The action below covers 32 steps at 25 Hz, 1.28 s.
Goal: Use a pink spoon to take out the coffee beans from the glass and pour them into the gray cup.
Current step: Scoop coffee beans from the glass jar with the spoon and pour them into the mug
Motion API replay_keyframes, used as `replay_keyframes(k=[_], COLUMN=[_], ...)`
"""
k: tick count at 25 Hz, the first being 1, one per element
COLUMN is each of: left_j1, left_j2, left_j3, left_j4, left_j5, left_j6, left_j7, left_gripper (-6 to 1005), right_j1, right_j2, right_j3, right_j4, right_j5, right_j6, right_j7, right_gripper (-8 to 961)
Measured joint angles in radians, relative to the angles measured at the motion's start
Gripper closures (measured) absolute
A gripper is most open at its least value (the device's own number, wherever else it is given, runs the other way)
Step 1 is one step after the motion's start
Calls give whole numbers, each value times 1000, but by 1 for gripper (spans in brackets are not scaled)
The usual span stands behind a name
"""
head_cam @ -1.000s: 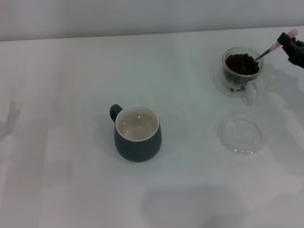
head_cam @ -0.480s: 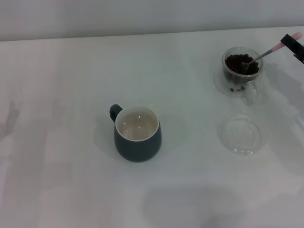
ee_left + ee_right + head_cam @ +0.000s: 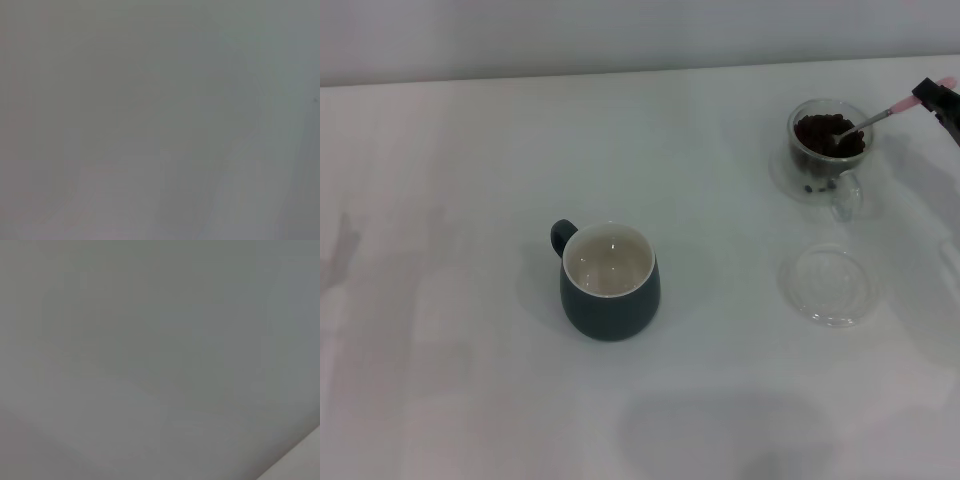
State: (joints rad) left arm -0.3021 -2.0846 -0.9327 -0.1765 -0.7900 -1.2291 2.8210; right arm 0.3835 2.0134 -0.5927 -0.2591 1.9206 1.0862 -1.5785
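In the head view the glass (image 3: 827, 150) stands at the far right, filled with dark coffee beans (image 3: 828, 133). My right gripper (image 3: 938, 98), at the right edge, is shut on the pink handle of the pink spoon (image 3: 880, 115). The spoon slants down to the left and its silver bowl rests on the beans. The gray cup (image 3: 609, 281) stands near the middle, with a white and empty inside and its handle to the left. The left gripper is out of view. Both wrist views show only blank grey.
A shallow clear round glass dish (image 3: 827, 284) lies on the white table (image 3: 450, 200) in front of the glass. A grey wall runs along the table's far edge.
The spoon's bowl has come up from inside the beans to their surface. My right gripper has shifted slightly right and lower, flattening the spoon's angle.
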Motion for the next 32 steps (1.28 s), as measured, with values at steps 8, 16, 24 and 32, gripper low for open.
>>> replay_keyframes(k=[8,16,24,32], left_j1=[0,0,0,0], left_j2=[0,-2,-2,0], left_j3=[0,0,-3,-6], left_j4=[0,0,0,0], left_j5=[0,-3,-6,-6], left_j6=[-1,-1,1,1], left_j7=[0,-1,-2,-1], left_gripper=[108,107,108,106], right_j1=[6,3,-4,-3], right_j2=[0,-3,-5,-13], right_j3=[9,10,13,19], right_j4=[10,4,1,-12], right_j5=[4,22,41,40], right_j6=[-1,-17,-40,-42], right_j7=[81,144,195,263], right_gripper=[808,807,808,808])
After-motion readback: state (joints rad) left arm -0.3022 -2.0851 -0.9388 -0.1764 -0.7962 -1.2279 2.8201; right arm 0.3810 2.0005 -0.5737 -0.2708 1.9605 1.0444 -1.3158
